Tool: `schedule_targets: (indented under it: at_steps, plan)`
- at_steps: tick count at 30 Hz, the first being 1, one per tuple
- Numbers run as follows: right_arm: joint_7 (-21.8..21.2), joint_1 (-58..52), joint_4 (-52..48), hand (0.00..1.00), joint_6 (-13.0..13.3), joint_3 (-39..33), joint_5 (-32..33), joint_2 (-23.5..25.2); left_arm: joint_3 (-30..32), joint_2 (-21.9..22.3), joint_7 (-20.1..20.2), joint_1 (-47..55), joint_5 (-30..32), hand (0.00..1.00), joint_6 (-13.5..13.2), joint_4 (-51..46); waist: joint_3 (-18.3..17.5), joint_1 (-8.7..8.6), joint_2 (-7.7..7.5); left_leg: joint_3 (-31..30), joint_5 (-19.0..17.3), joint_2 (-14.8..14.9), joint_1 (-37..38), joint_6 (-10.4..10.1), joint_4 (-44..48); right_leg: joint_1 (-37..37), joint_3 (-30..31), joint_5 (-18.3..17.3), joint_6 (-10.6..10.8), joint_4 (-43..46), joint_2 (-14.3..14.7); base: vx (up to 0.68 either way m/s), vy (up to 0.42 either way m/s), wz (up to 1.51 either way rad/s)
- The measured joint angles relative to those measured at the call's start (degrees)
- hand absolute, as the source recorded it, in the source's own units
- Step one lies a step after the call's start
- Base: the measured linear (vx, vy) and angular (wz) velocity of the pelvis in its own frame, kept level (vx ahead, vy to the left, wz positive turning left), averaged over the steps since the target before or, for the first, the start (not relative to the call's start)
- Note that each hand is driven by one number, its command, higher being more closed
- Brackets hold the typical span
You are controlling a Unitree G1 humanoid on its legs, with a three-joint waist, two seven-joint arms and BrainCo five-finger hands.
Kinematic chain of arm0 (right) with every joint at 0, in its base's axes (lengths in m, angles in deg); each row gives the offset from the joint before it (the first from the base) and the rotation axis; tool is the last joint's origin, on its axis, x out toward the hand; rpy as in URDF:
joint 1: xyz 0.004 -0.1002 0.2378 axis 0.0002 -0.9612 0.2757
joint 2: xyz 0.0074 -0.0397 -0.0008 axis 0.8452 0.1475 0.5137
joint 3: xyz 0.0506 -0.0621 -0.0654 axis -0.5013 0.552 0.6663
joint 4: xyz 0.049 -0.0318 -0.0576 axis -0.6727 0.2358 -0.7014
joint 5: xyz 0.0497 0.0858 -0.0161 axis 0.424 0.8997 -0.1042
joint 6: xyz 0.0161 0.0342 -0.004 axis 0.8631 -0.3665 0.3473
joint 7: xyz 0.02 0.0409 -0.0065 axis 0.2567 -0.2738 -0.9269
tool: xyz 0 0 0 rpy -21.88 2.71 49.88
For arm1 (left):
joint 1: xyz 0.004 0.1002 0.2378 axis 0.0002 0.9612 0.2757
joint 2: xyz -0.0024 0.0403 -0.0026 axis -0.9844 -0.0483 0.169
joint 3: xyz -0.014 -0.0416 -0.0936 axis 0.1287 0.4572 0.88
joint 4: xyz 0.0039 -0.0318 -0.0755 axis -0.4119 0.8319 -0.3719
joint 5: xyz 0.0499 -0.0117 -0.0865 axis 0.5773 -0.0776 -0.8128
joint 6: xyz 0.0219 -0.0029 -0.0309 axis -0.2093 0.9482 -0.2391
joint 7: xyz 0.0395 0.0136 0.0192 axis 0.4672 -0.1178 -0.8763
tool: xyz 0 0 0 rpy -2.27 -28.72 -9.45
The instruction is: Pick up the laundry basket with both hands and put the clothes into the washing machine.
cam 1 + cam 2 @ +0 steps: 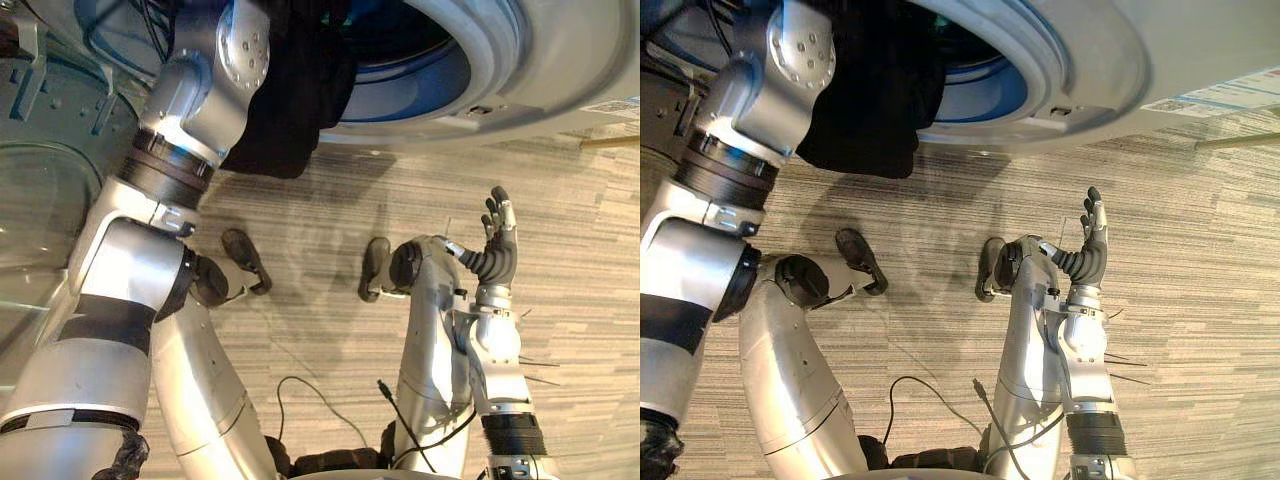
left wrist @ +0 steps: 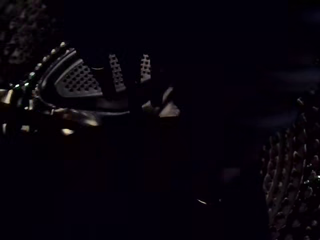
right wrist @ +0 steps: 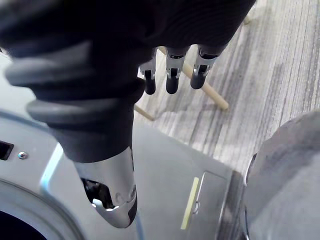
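Carpet floor (image 1: 330,205) open; dark clothes (image 1: 290,100) over washer rim (image 1: 520,85); left arm (image 1: 200,80) inside, grasp untellable; right hand (image 1: 497,250) fingers (image 1: 498,205) released.

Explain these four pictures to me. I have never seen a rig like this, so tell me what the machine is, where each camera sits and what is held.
This is a two-legged humanoid robot with silver-grey arms. The two eye views come from a camera on its head, looking down. At the top is the grey front-loading washing machine with its round opening. A black garment hangs out of that opening, and the left arm reaches in with it. The left wrist view, from a camera on that arm, is dark and shows the drum's perforated metal wall. Whether that arm's hand grips the cloth cannot be told. The right hand is raised over the grey striped carpet, fingers straight, holding nothing. The right wrist view looks along it at the machine's front.
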Motion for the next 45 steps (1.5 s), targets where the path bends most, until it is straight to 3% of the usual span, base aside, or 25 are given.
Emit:
schedule_targets:
  at_steps: [3,8,17,25,27,29,37,45]
  plan:
    - [1.1,-0.1,0.8,0.0,-0.5,0.1,-1.7,0.4,3.3,0.4,-2.1,7.7,-2.5,0.0,-0.8,-6.9,0.0,0.65,0.01,-0.9,1.2,-0.7,1.0,-1.0,-2.4,1.7,-1.2,-0.1,-0.4,-1.8,-0.1,0.02,-0.071,0.14]
    - [2.2,-0.1,2.7,0.0,-2.1,0.2,-4.2,0.6,7.5,4.9,-3.6,21.5,-4.5,0.0,-2.5,-14.1,0.0,2.89,0.02,-1.6,3.0,-1.7,2.8,-2.1,-6.3,3.9,-3.3,-0.4,-1.5,-4.3,-0.6,0.04,-0.076,0.12]
    - [2.5,1.5,5.6,0.0,-2.8,0.1,-5.0,0.1,8.3,9.6,-3.2,24.7,-2.9,0.0,-1.3,-14.9,-0.1,3.76,0.02,-3.1,4.9,-3.3,2.8,-3.2,-9.0,5.1,-5.3,-0.7,-2.1,-5.6,-1.2,0.03,-0.047,0.11]
    - [4.6,3.3,9.9,0.0,-4.1,-0.1,-5.2,0.1,12.4,27.6,-7.5,45.3,-12.8,0.0,-4.2,-18.1,-0.4,5.51,0.31,-3.0,6.2,-3.7,5.9,-4.1,-12.6,7.6,-6.1,-0.6,-2.7,-7.9,-1.2,0.03,-0.054,0.05]
    - [4.7,3.3,10.3,0.0,-4.1,0.0,-5.2,0.1,13.7,29.2,-8.5,48.5,-15.2,0.0,-5.1,-18.0,-0.8,5.84,0.34,-3.0,6.6,-3.7,6.1,-4.2,-13.4,7.7,-6.3,-0.5,-3.0,-8.4,-1.2,0.01,-0.061,0.02]
    - [5.5,3.4,11.4,0.0,-4.2,-0.1,-5.2,0.1,15.3,30.8,-9.2,52.0,-21.3,0.0,-5.7,-17.7,-1.2,6.68,0.36,-2.8,7.4,-3.7,6.8,-4.7,-14.8,7.9,-6.5,-0.2,-3.6,-9.3,-1.1,0.02,-0.064,-0.02]
    - [7.8,5.9,18.7,0.0,-6.3,1.7,-4.6,1.2,18.0,31.6,-6.6,50.3,-35.6,0.0,-8.1,-5.7,-6.5,6.79,0.96,-2.7,9.0,-3.8,7.3,-5.1,-18.8,8.7,-8.3,0.1,-4.0,-12.4,-0.8,0.02,-0.054,0.03]
    - [8.5,12.5,24.6,0.0,-6.6,2.3,-3.9,1.4,20.0,31.1,-6.6,36.3,-37.2,0.0,-7.7,8.5,-6.5,6.6,0.95,-3.2,9.1,-3.5,4.9,-5.0,-18.4,7.0,-8.9,0.6,-4.4,-13.0,0.1,0.02,-0.011,-0.04]
